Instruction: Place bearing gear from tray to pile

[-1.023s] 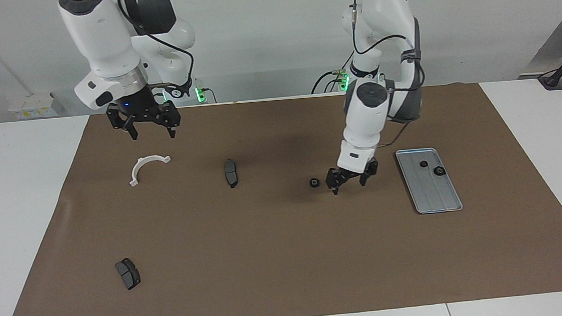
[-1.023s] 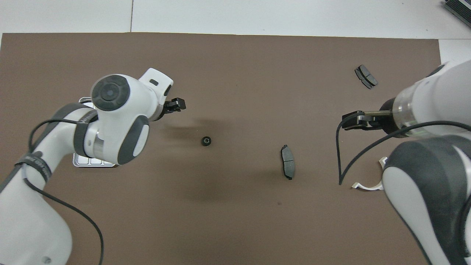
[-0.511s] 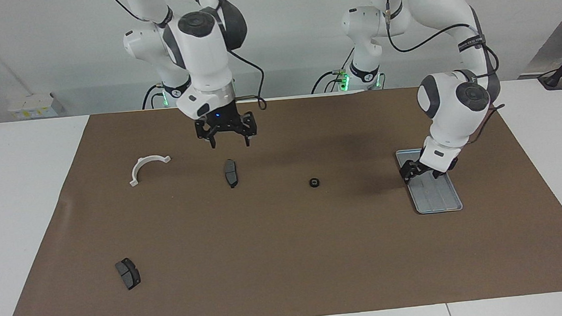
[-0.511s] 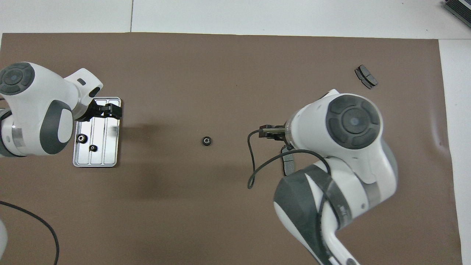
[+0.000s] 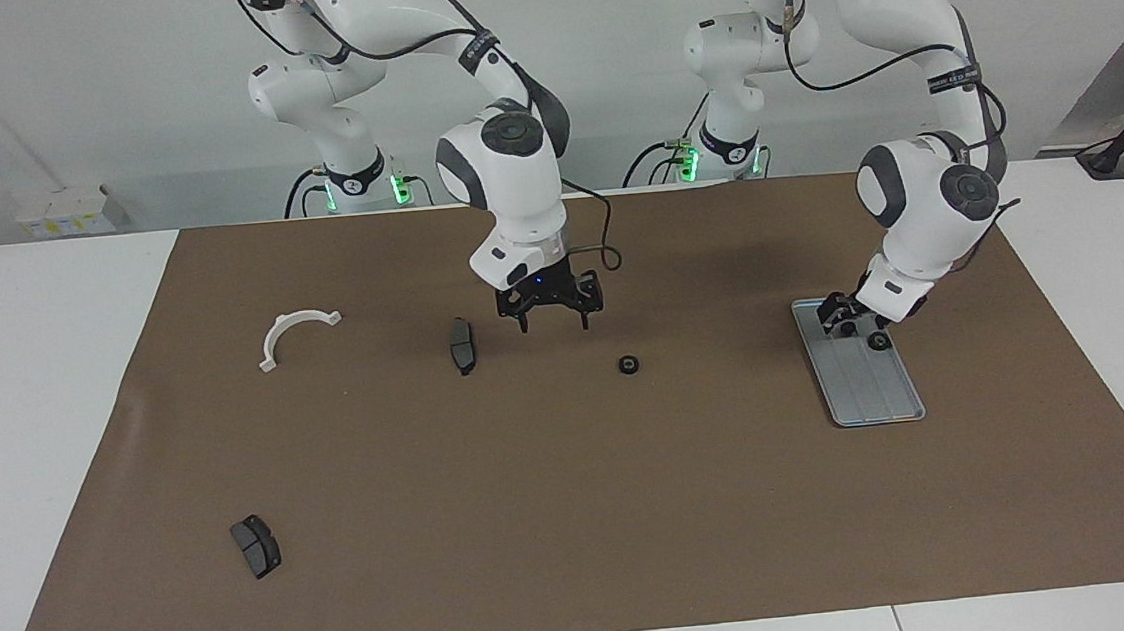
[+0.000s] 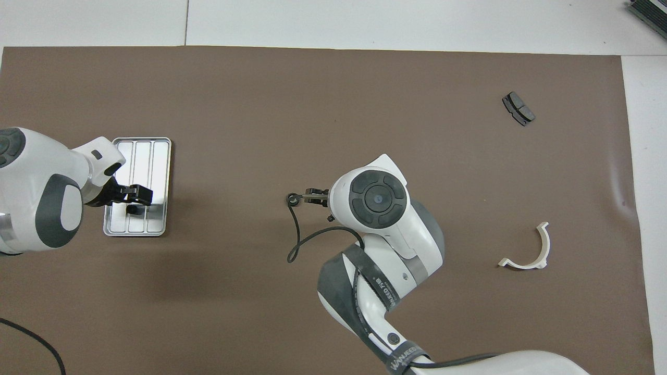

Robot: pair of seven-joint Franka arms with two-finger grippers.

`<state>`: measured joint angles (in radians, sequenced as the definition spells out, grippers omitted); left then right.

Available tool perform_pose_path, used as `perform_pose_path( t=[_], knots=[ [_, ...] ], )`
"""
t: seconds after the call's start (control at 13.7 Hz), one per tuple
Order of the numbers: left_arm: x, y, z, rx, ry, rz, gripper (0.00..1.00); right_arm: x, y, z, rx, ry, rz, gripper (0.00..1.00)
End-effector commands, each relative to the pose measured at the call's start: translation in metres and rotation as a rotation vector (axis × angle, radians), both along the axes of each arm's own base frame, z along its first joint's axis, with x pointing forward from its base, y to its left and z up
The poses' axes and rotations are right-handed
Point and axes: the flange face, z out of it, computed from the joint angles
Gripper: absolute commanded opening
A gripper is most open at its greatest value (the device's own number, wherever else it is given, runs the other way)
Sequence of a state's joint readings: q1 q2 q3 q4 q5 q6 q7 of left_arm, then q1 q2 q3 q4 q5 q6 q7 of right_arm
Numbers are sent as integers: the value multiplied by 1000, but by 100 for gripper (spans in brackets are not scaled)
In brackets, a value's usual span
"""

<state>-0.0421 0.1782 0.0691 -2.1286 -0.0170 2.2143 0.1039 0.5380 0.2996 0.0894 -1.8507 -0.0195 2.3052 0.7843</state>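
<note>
Facing view shows the left gripper low over the tray, at the tray's end nearer the robots. Its jaws straddle one small black gear; whether they are pinching it or merely spread around it cannot be told. A second gear lies on the tray just beside the first, clear of the jaws. Both are tiny dark round pieces, toothed at the rim as far as can be made out. The tray is silver-grey and rectangular, with rounded corners, a raised rim and lengthwise ribs, and lies on the brown mat toward the left arm's end of the desk.

A third gear, black with a pale centre hole, sits alone on the mat near the middle of the desk, well apart from the tray. The right gripper hangs over the mat between this gear and a dark brake pad, its jaws spread and pinching nothing. In the overhead view the right gripper's tips appear just beside the lone gear, but the facing view shows it raised.

Toward the right arm's end lie a white curved bracket and, farther from the robots, a second brake pad.
</note>
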Motion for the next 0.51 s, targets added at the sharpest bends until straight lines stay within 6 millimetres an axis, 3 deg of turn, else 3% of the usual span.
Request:
perform_pose_path(
  t=[0.0,0.07,0.22,0.44],
  knots=[
    [-22,0,-5,6,-25,-10,80,10,39,-25,19,-6,-38,100],
    [-23,1,-7,7,-44,-3,70,9,60,-43,1,-8,-33,100],
    [-21,0,-8,8,-75,-6,69,15,74,-65,-19,-42,-56,100],
    [-19,1,-8,9,-89,-13,65,19,78,-72,-19,-47,-60,100]
  ],
)
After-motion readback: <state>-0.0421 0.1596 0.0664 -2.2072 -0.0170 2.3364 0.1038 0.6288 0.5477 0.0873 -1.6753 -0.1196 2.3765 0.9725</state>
